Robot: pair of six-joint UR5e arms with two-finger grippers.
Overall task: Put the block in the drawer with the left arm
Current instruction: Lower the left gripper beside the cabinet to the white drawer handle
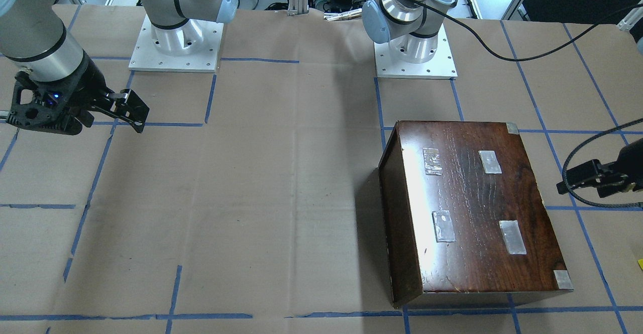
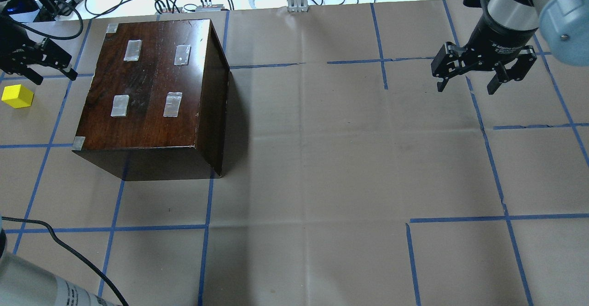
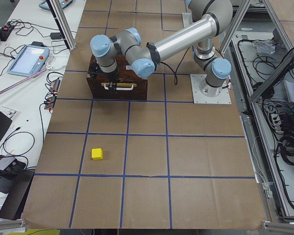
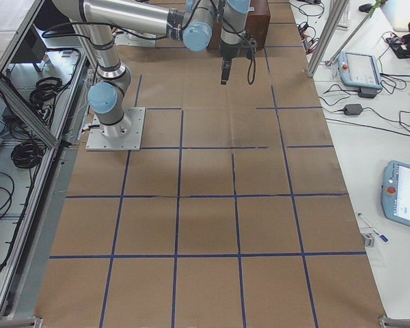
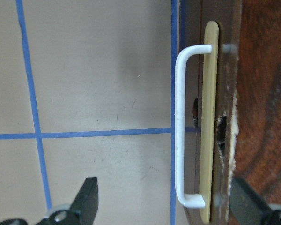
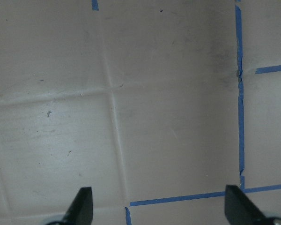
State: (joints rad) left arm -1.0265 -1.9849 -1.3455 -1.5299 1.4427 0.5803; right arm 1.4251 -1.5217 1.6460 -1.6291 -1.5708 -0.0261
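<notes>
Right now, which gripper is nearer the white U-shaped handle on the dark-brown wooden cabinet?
Left. The left gripper hangs right at the white U-shaped handle, which shows between its open fingers. The right gripper is far across the brown paper-covered table.

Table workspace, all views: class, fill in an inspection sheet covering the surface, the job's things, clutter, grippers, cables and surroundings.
Surface: brown paper table cover marked with a blue tape grid.
Job's things: small yellow cube block on the paper, apart from the glossy dark-brown wooden cabinet; its drawer looks shut, white handle free.
Clutter: nothing seen.
Grippers: left gripper open, empty, facing the handle; right gripper open, empty, over bare paper.
Cables: black cable trailing from the left arm.
Surroundings: teach pendant on the side bench.
</notes>
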